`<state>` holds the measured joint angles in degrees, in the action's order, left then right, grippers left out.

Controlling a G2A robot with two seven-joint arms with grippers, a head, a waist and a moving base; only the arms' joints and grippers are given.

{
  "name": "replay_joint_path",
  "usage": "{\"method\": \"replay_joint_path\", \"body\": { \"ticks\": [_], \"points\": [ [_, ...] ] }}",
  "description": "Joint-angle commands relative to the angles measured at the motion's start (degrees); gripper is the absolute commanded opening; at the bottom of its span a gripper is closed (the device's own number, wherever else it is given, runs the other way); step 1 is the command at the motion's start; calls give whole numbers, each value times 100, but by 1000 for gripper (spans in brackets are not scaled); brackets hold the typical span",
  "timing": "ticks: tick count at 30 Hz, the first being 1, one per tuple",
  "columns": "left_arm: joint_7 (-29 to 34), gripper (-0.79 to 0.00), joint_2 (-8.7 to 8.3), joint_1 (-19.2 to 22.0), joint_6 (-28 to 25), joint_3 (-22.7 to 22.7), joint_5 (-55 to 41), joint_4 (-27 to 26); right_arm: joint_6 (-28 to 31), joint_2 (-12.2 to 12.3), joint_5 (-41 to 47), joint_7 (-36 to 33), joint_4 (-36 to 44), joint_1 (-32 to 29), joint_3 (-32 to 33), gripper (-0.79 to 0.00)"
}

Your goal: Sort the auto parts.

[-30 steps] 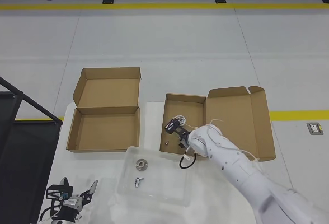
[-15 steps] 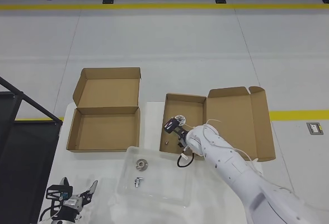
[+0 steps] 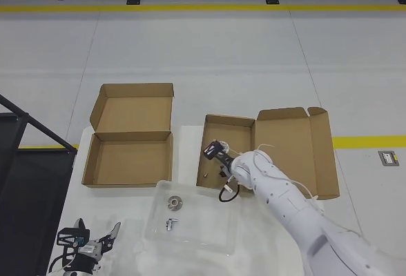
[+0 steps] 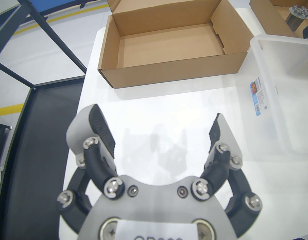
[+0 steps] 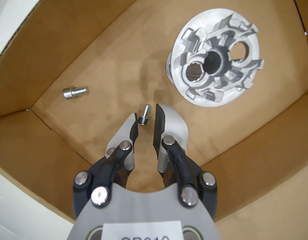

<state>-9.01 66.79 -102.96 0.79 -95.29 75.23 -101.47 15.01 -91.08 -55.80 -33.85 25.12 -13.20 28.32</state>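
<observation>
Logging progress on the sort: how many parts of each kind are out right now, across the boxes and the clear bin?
Bolts: 2, a lying bolt and a second bolt
Cast disc: 1
Round hub: 1
Bent fitting: 1
Total: 5

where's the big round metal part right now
In the right wrist view, the round metal part sits on the floor of the right-hand cardboard box, just beyond the right gripper.
</observation>
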Motion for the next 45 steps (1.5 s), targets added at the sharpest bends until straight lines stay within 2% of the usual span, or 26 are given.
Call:
{"method": "replay_joint_path", "body": {
  "ticks": [1,5,8,14,18,22,26,29,32,35,45],
  "points": [
    [0,0,0,0,0,0,0,0,60,20,-7,2,47,1,45,-570],
    [0,0,0,0,0,0,0,0,339,105,67,214,191,-18,209,-557],
    [0,0,0,0,0,0,0,0,835,208,147,322,385,-79,346,-563],
    [0,0,0,0,0,0,0,0,1352,506,-4,547,1163,-352,641,-563],
    [0,0,0,0,0,0,0,0,1632,800,-215,509,2126,-706,955,-554],
    [0,0,0,0,0,0,0,0,2096,1150,-470,321,3511,-1321,1378,-545],
    [0,0,0,0,0,0,0,0,2473,1436,-633,-176,4934,-2029,1763,-542],
    [0,0,0,0,0,0,0,0,2683,1543,-612,-633,5692,-2420,1829,-542],
    [0,0,0,0,0,0,0,0,2550,1553,-664,-1085,5986,-2569,1702,-511],
    [0,0,0,0,0,0,0,0,2289,1479,-661,-1251,5939,-2538,1461,-511],
    [0,0,0,0,0,0,0,0,1604,975,-688,-821,4762,-2030,470,-526]
  ]
}}
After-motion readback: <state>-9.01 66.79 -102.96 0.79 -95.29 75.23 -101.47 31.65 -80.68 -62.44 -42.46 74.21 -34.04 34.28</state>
